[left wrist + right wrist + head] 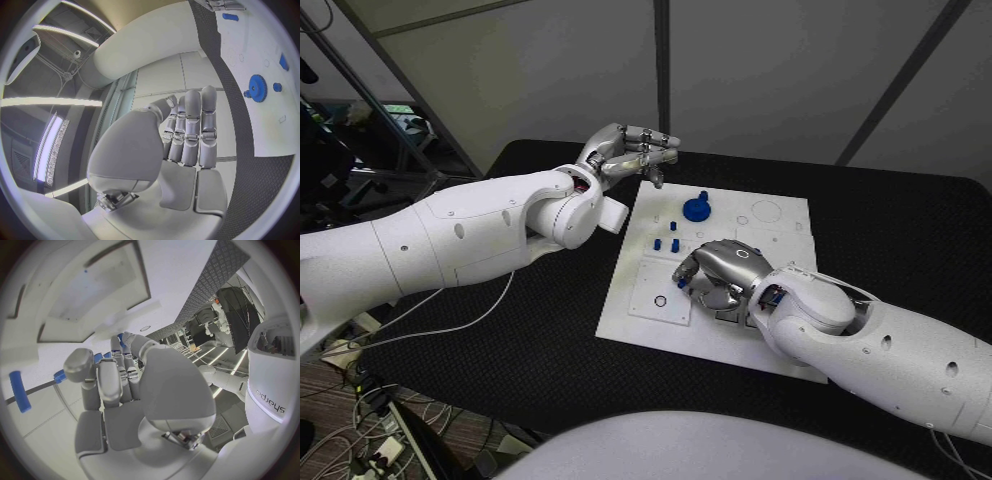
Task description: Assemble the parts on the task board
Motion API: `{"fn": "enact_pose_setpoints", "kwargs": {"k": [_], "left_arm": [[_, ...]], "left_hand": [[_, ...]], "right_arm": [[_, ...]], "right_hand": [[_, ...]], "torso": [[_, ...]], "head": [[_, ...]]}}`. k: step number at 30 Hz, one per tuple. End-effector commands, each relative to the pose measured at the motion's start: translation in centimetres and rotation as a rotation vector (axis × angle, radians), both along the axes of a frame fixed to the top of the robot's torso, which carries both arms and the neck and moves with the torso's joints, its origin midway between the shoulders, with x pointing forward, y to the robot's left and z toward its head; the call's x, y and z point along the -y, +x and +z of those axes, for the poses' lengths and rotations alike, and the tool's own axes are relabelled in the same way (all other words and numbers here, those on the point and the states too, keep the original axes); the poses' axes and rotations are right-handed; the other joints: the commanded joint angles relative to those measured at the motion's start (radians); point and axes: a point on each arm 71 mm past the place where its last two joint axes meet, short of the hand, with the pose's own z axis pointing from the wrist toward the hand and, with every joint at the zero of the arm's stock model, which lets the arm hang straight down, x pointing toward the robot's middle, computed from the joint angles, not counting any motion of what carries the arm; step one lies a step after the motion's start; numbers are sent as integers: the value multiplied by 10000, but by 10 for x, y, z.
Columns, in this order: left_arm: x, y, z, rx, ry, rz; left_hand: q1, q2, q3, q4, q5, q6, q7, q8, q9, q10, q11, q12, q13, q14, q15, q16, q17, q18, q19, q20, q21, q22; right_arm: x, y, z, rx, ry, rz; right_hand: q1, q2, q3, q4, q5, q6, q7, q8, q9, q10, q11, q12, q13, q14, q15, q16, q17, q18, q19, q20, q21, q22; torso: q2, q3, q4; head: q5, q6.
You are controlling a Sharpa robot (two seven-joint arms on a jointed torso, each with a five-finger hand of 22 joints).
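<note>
Small blue part (684, 283) half hidden under right hand (721, 272) on task board (776, 225)

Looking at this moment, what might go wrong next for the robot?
1. The right hand lies low over the task board, its fingers close to a small blue part; whether they grip it is unclear, so it might slip.
2. Loose blue pegs sit just beside that hand and could get knocked.
3. The left hand hovers near the blue gear; a careless sweep might dislodge it.
</note>
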Motion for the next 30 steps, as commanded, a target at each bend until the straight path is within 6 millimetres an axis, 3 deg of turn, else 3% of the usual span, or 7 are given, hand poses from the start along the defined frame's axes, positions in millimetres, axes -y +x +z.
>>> {"fn": "enact_pose_setpoints", "kwargs": {"k": [1,4,14,21,23,26,30], "left_arm": [[1,0,1,26,-13,-151],[1,0,1,5,-8,-160],[-1,1,0,-93,37,-152],[-3,2,-1,-159,77,-117],[-3,2,-1,-161,79,-117],[-4,2,-1,-170,88,-111],[-5,2,-2,-176,96,-109]], "left_hand": [[7,32,18,-48,60,-60,34,-24,-19,-81,-10,45,12,-45,8,-13,-15,-110,-38,16,-50,-8],[7,32,18,-48,60,-60,34,-24,-19,-81,-10,45,12,-45,8,-13,-15,-110,-38,16,-50,-8],[0,30,23,-49,61,-81,41,-32,-24,-101,-4,43,9,-51,11,-16,-20,-109,-42,18,-52,-8],[0,36,31,-50,63,-89,44,-35,-26,-109,-2,43,8,-52,13,-17,-23,-109,-43,19,-52,-8],[0,36,31,-50,63,-89,44,-35,-26,-109,-2,43,8,-52,13,-17,-23,-109,-43,19,-52,-8],[0,36,31,-50,63,-89,44,-35,-26,-109,-2,43,8,-52,13,-17,-23,-109,-43,19,-52,-8],[8,49,43,-56,64,-92,44,-34,-27,-113,-2,48,9,-52,13,-17,-26,-109,-44,20,-51,-8]], "right_arm": [[2,0,-3,-8,-213,-141],[2,0,0,168,32,-174],[5,-6,13,727,1201,-192],[20,-14,24,652,1833,-288],[27,-12,30,571,1918,-470],[41,-4,42,277,1813,-953],[59,10,54,97,1299,-1495]], "right_hand": [[-124,-77,-88,20,54,-266,70,-77,-54,-478,104,-58,-153,309,132,32,-62,-13,-122,109,-152,-185],[-128,-147,-137,-4,43,-509,83,-74,-109,-902,176,-24,-210,202,187,-170,-383,75,-385,176,-456,-595],[-112,-205,-235,-44,42,-654,55,-60,-140,-1175,191,48,-202,103,207,-323,-629,116,-523,216,-603,-769],[-131,-196,-305,-32,49,-674,2,-34,-141,-1080,141,219,-164,148,175,-224,-522,97,-445,202,-515,-646],[-135,-194,-312,-29,53,-682,-2,-36,-142,-1067,137,240,-161,157,171,-201,-491,94,-435,199,-504,-632],[-151,-208,-344,-24,61,-760,-30,-57,-158,-1086,122,273,-163,162,160,-201,-509,97,-434,189,-510,-643],[-264,-299,-653,14,51,-1242,-214,-61,-242,-1466,104,289,-184,97,146,-316,-714,131,-541,170,-667,-840]], "torso": [[-1,5,4],[2,5,3],[-9,9,5],[-24,-3,-14],[-27,-8,-17],[-33,-11,-36],[-47,-10,-61]], "head": [[-12,-4],[-14,4],[-67,67],[-95,125],[-135,168],[-298,301],[-477,412]]}}
